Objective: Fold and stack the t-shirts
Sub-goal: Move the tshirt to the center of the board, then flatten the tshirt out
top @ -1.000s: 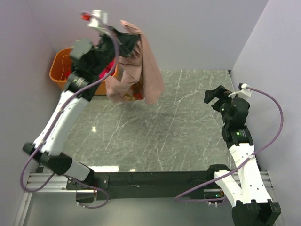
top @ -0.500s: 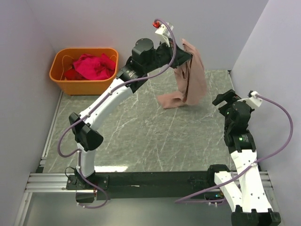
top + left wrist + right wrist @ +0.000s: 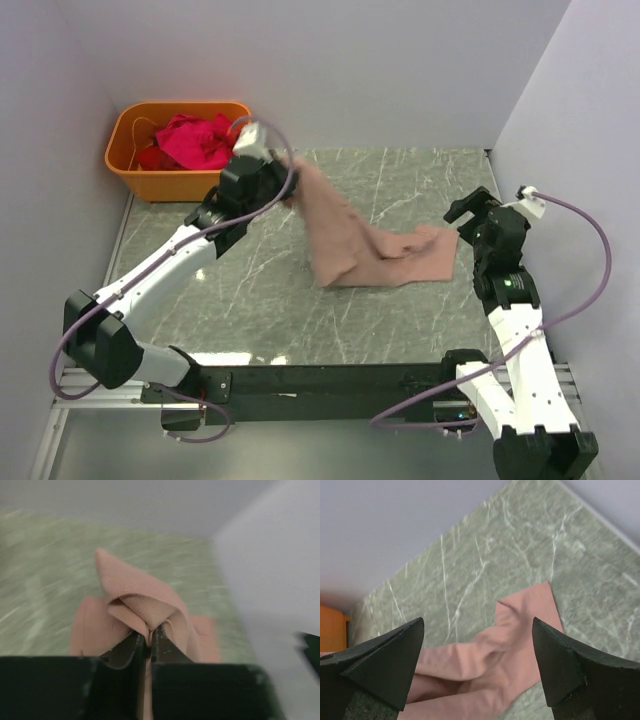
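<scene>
On the green stone desk [image 3: 250, 310], the pink-tan t-shirt [image 3: 385, 258] lies in a bunched heap, with one end lifted off the desk. My left claw [image 3: 149, 639] is pinched tight on that lifted end, toward the far left part of the desk. My right claw [image 3: 477, 625] is spread wide and holds nothing. It hovers just beside the shirt's other end. The red t-shirts [image 3: 198, 140] are piled in the orange tub [image 3: 130, 175] at the far left corner. I think the job has only just begun. No shirt is folded, and there is no stack. This shirt needs spreading flat, then folding. After that, the red ones need the same.
</scene>
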Robot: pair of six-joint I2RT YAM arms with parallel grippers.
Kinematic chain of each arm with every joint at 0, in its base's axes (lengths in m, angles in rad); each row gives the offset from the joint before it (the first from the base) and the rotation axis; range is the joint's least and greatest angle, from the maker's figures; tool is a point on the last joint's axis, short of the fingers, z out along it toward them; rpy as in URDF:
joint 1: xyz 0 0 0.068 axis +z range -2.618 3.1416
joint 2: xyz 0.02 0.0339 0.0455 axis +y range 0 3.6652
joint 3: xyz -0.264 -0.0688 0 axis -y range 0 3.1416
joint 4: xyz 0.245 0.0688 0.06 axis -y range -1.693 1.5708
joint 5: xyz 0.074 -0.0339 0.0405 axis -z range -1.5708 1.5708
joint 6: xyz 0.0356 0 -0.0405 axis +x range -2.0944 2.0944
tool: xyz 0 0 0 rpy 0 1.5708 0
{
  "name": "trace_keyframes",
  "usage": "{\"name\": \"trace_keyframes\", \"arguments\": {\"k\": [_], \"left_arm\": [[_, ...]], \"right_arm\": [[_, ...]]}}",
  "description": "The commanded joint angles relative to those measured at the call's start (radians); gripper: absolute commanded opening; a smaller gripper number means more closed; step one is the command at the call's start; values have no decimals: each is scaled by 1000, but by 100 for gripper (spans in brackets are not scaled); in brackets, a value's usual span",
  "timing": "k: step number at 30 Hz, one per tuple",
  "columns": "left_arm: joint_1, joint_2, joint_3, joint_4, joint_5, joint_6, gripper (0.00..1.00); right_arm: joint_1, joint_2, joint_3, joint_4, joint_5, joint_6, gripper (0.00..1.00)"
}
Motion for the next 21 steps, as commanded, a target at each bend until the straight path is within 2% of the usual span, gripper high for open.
{"name": "trace_keyframes", "arguments": {"k": [1, 2, 3, 4, 5, 10, 12, 13, 15, 16, 19, 21], "left_arm": [[63, -67, -203, -73, -244, -113, 14], [66, -93, -236, -88, -273, -124, 25], [68, -102, -288, -136, -293, -159, 57], [74, -110, -306, -165, -320, -180, 75], [77, -124, -332, -199, -365, -213, 99], [79, -147, -356, -381, -452, -289, 99], [79, -153, -378, -391, -396, -303, 99], [74, -152, -389, -371, -300, -305, 100], [53, -142, -431, -322, -201, -305, 100], [5, -133, -440, -300, -133, -306, 99], [-88, -60, -419, -239, -75, -284, 99], [-104, 14, -390, -221, -48, -289, 99]], "right_arm": [[-3, 71, 39, 7, -79, 15, 94], [-3, 88, 44, 6, -88, 16, 94], [-3, 108, 56, -3, -116, 19, 94], [-3, 152, 63, -12, -128, 24, 94], [-3, 174, 73, -22, -139, 24, 94], [-3, 313, 122, -106, -159, 24, 94], [-4, 347, 128, -156, -141, 36, 94], [-3, 373, 125, -170, -127, 50, 94], [-3, 396, 113, -207, -73, 64, 94], [-3, 418, 107, -218, -59, 77, 94], [-3, 456, 87, -240, -33, 90, 94], [-33, 473, 70, -240, -33, 91, 94]]}}
